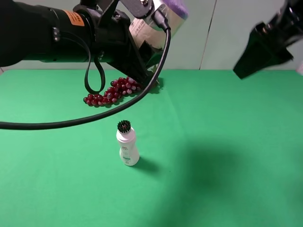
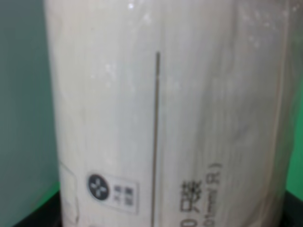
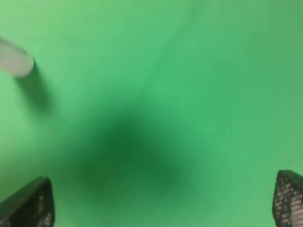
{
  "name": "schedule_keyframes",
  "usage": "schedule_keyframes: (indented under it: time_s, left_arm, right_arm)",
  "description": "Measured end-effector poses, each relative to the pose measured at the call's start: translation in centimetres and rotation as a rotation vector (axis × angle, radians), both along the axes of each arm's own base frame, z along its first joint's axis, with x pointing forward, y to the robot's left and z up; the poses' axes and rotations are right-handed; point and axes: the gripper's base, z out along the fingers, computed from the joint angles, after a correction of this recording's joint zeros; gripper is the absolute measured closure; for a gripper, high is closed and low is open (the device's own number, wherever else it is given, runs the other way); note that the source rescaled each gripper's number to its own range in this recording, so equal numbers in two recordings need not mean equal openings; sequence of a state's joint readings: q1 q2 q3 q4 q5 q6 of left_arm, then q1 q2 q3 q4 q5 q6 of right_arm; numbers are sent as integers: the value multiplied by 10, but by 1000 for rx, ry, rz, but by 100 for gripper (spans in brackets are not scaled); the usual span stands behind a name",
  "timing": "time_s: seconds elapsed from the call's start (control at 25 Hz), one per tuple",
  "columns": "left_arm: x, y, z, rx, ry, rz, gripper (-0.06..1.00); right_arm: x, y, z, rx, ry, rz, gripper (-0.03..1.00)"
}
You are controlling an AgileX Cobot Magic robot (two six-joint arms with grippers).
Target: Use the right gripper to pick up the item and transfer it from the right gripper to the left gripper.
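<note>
Above the green table, the left gripper holds the purple-lidded cream canister aloft, fingers clamped on it. The right gripper hangs well apart, fingers spread and empty. Below lie red grapes and a brush-topped white bottle.

A small white bottle with a black bristle top stands upright near the middle of the green surface, its shadow falling to the right. Well behind it lies a bunch of dark red grapes, stretched out sideways. A pale wall with a vertical seam backs the surface.
</note>
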State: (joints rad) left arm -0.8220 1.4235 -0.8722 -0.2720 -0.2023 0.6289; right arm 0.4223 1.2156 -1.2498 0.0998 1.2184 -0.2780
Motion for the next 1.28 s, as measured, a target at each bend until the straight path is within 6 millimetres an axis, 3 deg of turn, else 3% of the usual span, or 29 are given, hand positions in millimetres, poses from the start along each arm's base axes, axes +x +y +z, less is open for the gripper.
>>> schedule_keyframes:
  time_s: [0.52, 1.12, 1.28]
  left_arm:
    - [-18, 12, -39, 173, 199, -51, 94]
    - [-31, 18, -52, 297, 358, -106, 94]
    - [-35, 20, -50, 311, 379, -117, 94]
  right_arm:
    - [-66, -35, -25, 20, -92, -67, -3]
    - [-158, -77, -86, 237, -341, -189, -3]
    - [-178, -86, -86, 282, -418, -186, -3]
